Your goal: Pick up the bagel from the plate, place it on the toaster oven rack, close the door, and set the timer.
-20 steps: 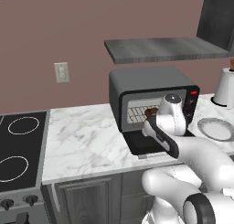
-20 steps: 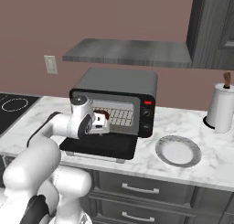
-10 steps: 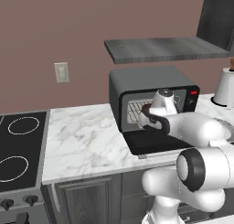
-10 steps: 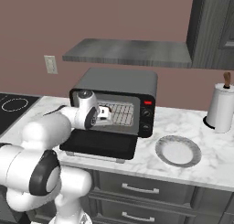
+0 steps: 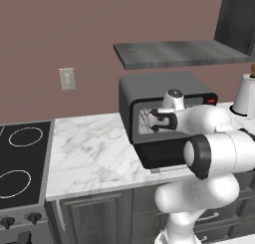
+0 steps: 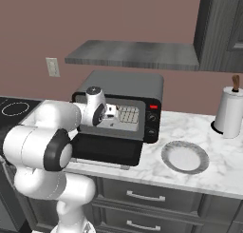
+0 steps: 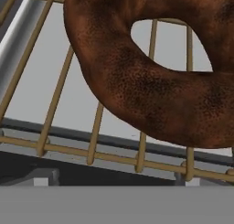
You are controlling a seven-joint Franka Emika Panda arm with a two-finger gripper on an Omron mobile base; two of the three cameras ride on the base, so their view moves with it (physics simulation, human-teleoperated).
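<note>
Dark brown, the ring-shaped bagel [image 7: 151,81] lies over the thin wire rack [image 7: 96,127] inside the boxy black toaster oven [image 6: 126,87], its drop-down door [image 6: 107,150] open. My end effector [image 6: 112,111] reaches into the cavity; I cannot tell its grip. The round pale plate [image 6: 185,157] sits on the marble table [image 6: 209,172].

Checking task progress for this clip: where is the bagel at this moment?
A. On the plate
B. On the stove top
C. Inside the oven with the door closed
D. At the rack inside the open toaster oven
D. The hand view shows the brown bagel right over the rack bars, the plate is bare, and the door hangs open.
</note>
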